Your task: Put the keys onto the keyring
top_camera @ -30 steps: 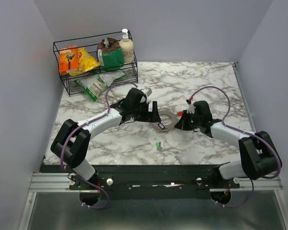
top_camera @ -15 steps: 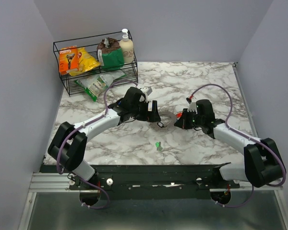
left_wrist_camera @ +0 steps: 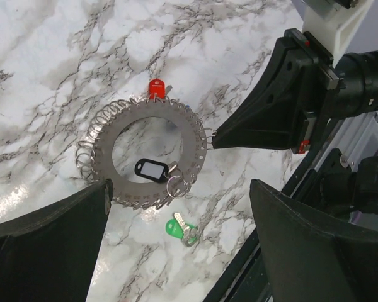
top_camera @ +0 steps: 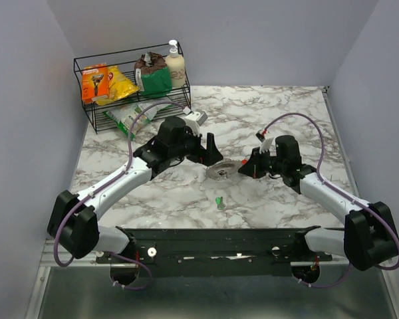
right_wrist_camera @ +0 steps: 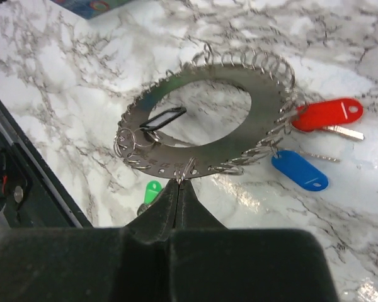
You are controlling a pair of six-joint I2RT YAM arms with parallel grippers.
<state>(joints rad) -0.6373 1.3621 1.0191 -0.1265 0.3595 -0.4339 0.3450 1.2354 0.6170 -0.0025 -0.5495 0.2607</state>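
Observation:
The keyring (top_camera: pixel 221 171) is a large flat silver disc with several small split rings round its rim; it also shows in the left wrist view (left_wrist_camera: pixel 107 151) and the right wrist view (right_wrist_camera: pixel 264 119). My right gripper (right_wrist_camera: pixel 179 184) is shut on one small split ring at the disc's near edge (top_camera: pixel 243 169). A red key (right_wrist_camera: pixel 324 114) and a blue key (right_wrist_camera: pixel 299 171) hang from the rim. A green key (top_camera: pixel 219 201) lies loose on the table, also seen from the left wrist (left_wrist_camera: pixel 179 229). My left gripper (left_wrist_camera: pixel 179 195) is open and empty above the disc (top_camera: pixel 209 147).
A black tag with a white label (left_wrist_camera: pixel 150 168) hangs inside the disc. A black wire rack (top_camera: pixel 133 86) with packets and a pump bottle stands at the back left, with a green packet (top_camera: pixel 130 116) under it. The black front rail (top_camera: pixel 219 239) runs near the green key.
My left gripper has risen up and back. The disc now shows uncovered, held only by my right gripper, which has shifted slightly.

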